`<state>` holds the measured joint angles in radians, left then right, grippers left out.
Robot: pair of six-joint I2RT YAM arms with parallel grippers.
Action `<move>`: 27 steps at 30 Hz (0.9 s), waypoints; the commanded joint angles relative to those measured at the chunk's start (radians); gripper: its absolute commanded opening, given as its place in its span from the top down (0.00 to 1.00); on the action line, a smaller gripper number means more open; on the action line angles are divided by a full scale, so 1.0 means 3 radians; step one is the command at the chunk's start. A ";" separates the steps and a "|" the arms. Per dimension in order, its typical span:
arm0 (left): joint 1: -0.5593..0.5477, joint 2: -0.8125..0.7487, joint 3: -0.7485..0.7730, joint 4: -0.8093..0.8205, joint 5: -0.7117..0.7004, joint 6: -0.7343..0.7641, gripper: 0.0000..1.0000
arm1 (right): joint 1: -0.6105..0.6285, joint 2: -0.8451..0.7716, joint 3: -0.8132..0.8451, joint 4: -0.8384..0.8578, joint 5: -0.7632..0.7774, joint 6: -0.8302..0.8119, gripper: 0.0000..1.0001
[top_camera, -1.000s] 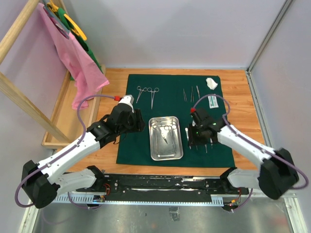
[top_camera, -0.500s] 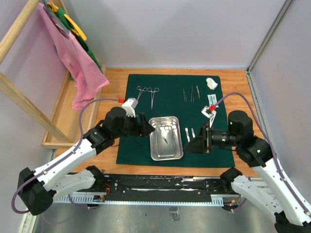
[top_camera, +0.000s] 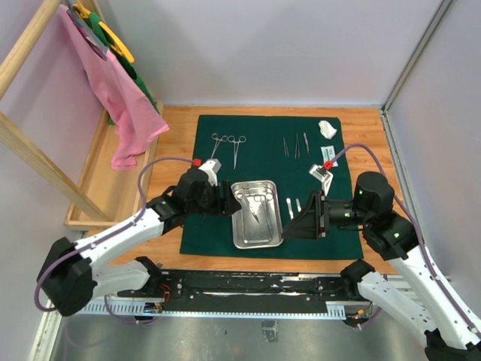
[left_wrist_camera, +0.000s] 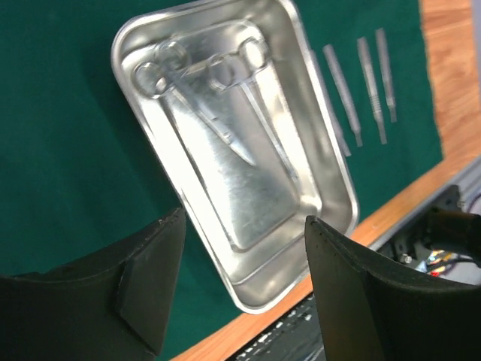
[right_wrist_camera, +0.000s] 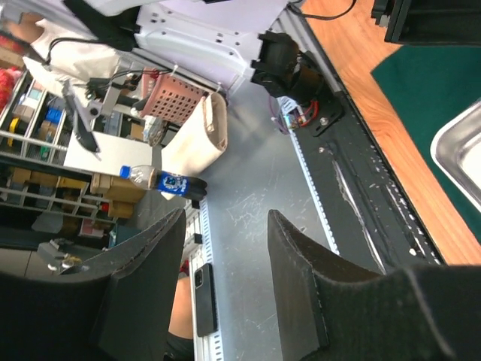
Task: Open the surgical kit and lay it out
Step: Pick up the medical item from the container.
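Dark green cloth wrap (top_camera: 263, 162) is noted spread flat on the wooden table (top_camera: 176, 128), filling the centre of the top view. A rectangular steel tray (top_camera: 257, 237) is set on the lower half of the cloth, at frame centre. Ring-handled instruments (left_wrist_camera: 218, 83) are seen lying inside it, handles toward the upper left of the left wrist view. Two forceps (top_camera: 228, 147) are laid side by side at the cloth's upper left, and three thin tweezers (top_camera: 295, 145) in a row at its upper middle. A white gauze wad (top_camera: 327, 128) is placed at the upper right corner, with a small white packet (top_camera: 328, 153) just below it. Several thin steel instruments (left_wrist_camera: 361, 83) are lined up just right of the tray. The left gripper (left_wrist_camera: 244, 222) is held over the tray's left side, fingers spread, nothing between them. The right gripper (right_wrist_camera: 224, 216) is held right of the tray and pointed toward the lower left. Its fingers are spread and empty, and a bottle (right_wrist_camera: 161, 180) and a phone (right_wrist_camera: 204, 297) are seen beyond them. A pink cloth (top_camera: 113, 90) is draped on a wooden rack (top_camera: 30, 150) at upper left.
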<state>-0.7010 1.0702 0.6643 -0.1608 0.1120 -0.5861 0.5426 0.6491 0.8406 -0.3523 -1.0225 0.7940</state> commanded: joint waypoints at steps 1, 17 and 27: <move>0.0024 0.0362 -0.0064 0.0215 -0.0152 -0.0104 0.32 | -0.0050 0.0146 0.0020 -0.0492 0.0432 -0.0398 0.51; -0.0430 0.1407 0.0568 -0.0338 -0.0995 -0.0135 0.60 | -0.0060 0.0664 0.0150 -0.1389 0.2433 -0.1248 0.50; -0.0425 0.1240 0.0497 -0.0653 -0.1329 -0.0167 0.73 | -0.0051 0.1063 -0.0040 -0.1050 0.2259 -0.1243 0.51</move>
<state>-0.8272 1.4853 0.8227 -0.2836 -0.2066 -0.6346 0.5346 0.9184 0.8547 -0.7189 -0.3374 0.4385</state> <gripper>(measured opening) 0.276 0.492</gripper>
